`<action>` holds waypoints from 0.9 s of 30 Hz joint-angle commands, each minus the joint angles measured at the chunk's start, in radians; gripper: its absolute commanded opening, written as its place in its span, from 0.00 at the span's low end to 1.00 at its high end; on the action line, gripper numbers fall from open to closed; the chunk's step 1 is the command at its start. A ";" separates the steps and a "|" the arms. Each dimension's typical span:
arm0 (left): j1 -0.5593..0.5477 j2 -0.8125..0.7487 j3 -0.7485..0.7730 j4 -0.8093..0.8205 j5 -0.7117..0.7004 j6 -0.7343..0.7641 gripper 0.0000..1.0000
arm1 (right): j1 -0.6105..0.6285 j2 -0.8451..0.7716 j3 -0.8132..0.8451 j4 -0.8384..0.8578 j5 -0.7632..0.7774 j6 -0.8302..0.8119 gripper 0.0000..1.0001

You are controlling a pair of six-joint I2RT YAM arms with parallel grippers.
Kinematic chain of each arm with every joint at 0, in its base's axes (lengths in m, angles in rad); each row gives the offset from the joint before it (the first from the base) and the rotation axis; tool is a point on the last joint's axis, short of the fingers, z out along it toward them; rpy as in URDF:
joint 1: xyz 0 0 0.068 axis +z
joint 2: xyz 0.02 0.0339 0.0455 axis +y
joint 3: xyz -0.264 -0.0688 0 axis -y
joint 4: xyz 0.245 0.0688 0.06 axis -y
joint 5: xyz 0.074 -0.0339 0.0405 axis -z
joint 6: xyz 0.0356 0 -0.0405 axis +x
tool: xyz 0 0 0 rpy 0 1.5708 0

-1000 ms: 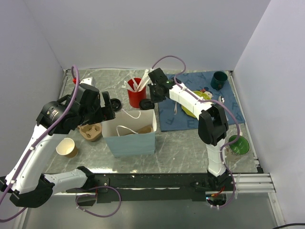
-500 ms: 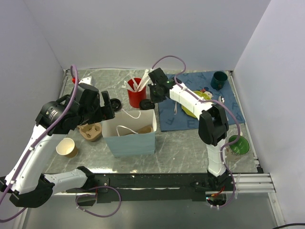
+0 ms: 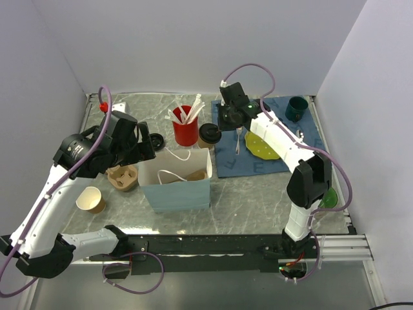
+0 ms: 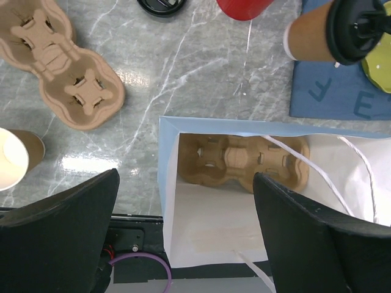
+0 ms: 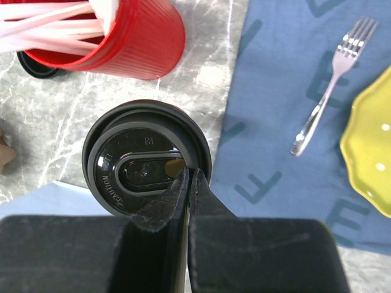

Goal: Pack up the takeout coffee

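The takeout coffee (image 3: 208, 135), a brown paper cup with a black lid (image 5: 146, 165), is just beyond the far right corner of the light blue paper bag (image 3: 175, 187), at the left edge of the blue mat. My right gripper (image 5: 188, 176) is shut on the lid's rim and shows in the top view (image 3: 219, 126). In the left wrist view the coffee (image 4: 308, 38) is at the top right. My left gripper (image 4: 186, 204) is open and empty above the bag's left rim (image 4: 168, 152). A cardboard cup carrier (image 4: 244, 160) lies inside the bag.
A red cup of white utensils (image 3: 186, 129) stands left of the coffee, a loose black lid (image 3: 155, 139) beside it. A second carrier (image 3: 122, 177) and a lidless paper cup (image 3: 90, 200) sit left of the bag. The blue mat (image 3: 226, 161) holds a yellow plate (image 3: 261, 145), a fork (image 5: 330, 91) and a teal cup (image 3: 297, 108).
My right arm has swung its elbow to the right and carried the coffee a little right and away from the bag. The left arm has barely moved.
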State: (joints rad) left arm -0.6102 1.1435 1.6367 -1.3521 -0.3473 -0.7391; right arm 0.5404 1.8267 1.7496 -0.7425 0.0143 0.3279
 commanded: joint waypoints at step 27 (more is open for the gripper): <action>0.009 -0.097 -0.175 0.067 -0.033 -0.107 0.95 | -0.010 -0.813 -0.757 -0.244 0.122 -0.003 0.00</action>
State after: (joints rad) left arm -0.6056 1.1069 1.4929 -1.3338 -0.3782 -0.7837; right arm 0.5148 1.0473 1.0538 -0.9939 0.0830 0.2806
